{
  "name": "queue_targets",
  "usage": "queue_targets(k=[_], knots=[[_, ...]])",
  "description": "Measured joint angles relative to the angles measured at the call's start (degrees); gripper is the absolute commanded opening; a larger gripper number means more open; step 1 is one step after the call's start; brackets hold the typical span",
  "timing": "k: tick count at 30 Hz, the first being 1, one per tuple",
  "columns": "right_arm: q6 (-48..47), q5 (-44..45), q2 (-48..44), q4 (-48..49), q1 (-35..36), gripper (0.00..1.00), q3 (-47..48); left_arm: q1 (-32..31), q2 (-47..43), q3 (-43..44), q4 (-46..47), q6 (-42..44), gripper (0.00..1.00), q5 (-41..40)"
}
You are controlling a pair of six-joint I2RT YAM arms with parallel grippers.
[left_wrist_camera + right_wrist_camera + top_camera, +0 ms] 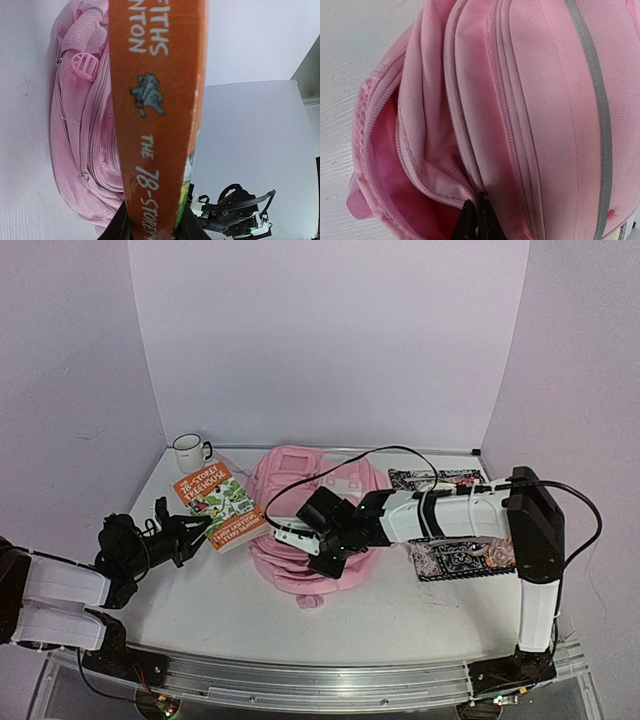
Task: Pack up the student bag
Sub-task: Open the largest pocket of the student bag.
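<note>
- Bag (pixel 300 472): soft pink woven cloth, rounded and slumped, lying mid-table. We note ribbed zip lines, a grey strip and a mesh pocket (pixel 82 32).
- One zip pocket (pixel 385 165) gapes, with smooth, deeper pink lining inside.
- Right gripper (pixel 478 220): black tips pressed together at that pocket's flap edge. We cannot tell if cloth is caught.
- Left gripper (pixel 152 227): fingers clamp a book (pixel 155 100) with a smooth orange spine, just left of the bag.
- White mug (pixel 188 452), dark rim, far-left corner.
</note>
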Motion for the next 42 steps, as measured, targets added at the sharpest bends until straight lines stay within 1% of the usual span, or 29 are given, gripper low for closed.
queue_targets(k=[6, 9, 13, 18, 23, 29, 32, 35, 36, 42], knots=[[0.5, 1.0, -4.8, 0.4, -0.1, 0.00, 0.0, 0.0, -3.6, 0.0, -5.1, 0.8, 0.00, 0.6], [1.5, 2.9, -7.5, 1.2, -0.1, 0.00, 0.0, 0.0, -5.1, -0.1, -7.7, 1.1, 0.00, 1.2], [3.5, 6.5, -9.7, 3.5, -0.1, 0.00, 0.0, 0.2, -9.2, -0.2, -10.9, 1.1, 0.00, 1.4], [6.1, 10.6, -10.3, 5.5, -0.1, 0.00, 1.4, 0.3, -15.9, -0.3, -16.2, 1.3, 0.00, 1.4], [9.0, 14.7, -10.1, 6.4, -0.6, 0.00, 5.4, 0.3, -21.2, -1.3, -20.1, 0.6, 0.00, 2.1], [12.2, 16.8, -9.9, 7.3, -2.5, 0.00, 9.7, 0.3, -26.2, -2.4, -27.6, 0.1, 0.00, 3.1], [12.7, 16.5, -9.2, 7.3, -2.8, 0.00, 11.1, 0.2, -25.5, -2.4, -29.4, 0.0, 0.00, 4.2], [12.9, 15.8, -8.6, 7.1, -2.8, 0.00, 12.0, -1.3, -22.4, -2.0, -30.4, 0.0, 0.00, 5.0], [13.0, 15.5, -8.4, 7.1, -2.8, 0.00, 12.1, -2.4, -21.0, -1.7, -30.9, 0.1, 0.00, 5.0], [13.5, 13.7, -8.2, 7.0, -2.9, 0.00, 12.4, -13.5, -11.6, 3.9, -32.0, 0.5, 0.00, 3.5]])
